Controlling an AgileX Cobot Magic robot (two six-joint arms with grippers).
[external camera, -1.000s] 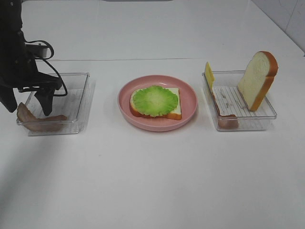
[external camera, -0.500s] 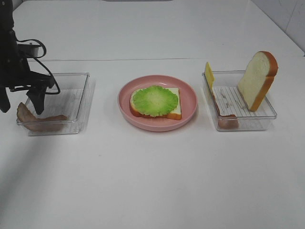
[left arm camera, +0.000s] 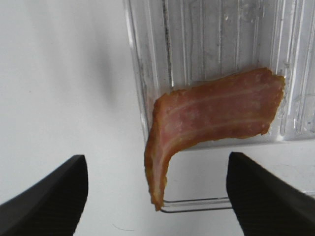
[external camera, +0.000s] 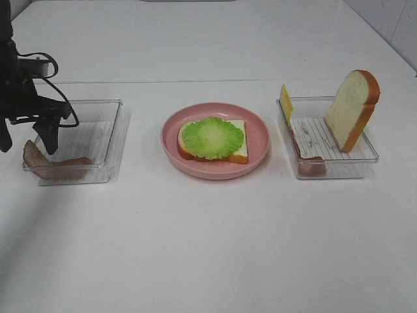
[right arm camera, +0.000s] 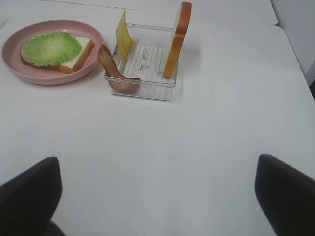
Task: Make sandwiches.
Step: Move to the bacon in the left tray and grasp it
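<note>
Two clear trays flank pink plate (external camera: pixel 258 141) on worktop (external camera: pixel 208 248): left tray (external camera: pixel 104 107) at 9 o'clock, right tray (external camera: pixel 366 156) at 3 o'clock. On plate: bread slice (external camera: pixel 238 154) topped by lettuce leaf (external camera: pixel 212 137). Left gripper (external camera: pixel 27 143) above left tray's outer end, spread wide, holding nothing; bacon strip (left arm camera: pixel 211 113) below, one end draped over rim. Right gripper (right arm camera: pixel 157 196) wide apart, empty. Right tray: cheese slice (external camera: pixel 285 101) and second bread slice (external camera: pixel 352 107) upright, second bacon strip (external camera: pixel 310 163)

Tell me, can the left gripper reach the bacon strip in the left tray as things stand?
Probably yes. The left gripper hangs open right above the bacon strip, which lies with one end over the clear tray's wall. Nothing covers the strip or stands between it and the jaws.
</note>
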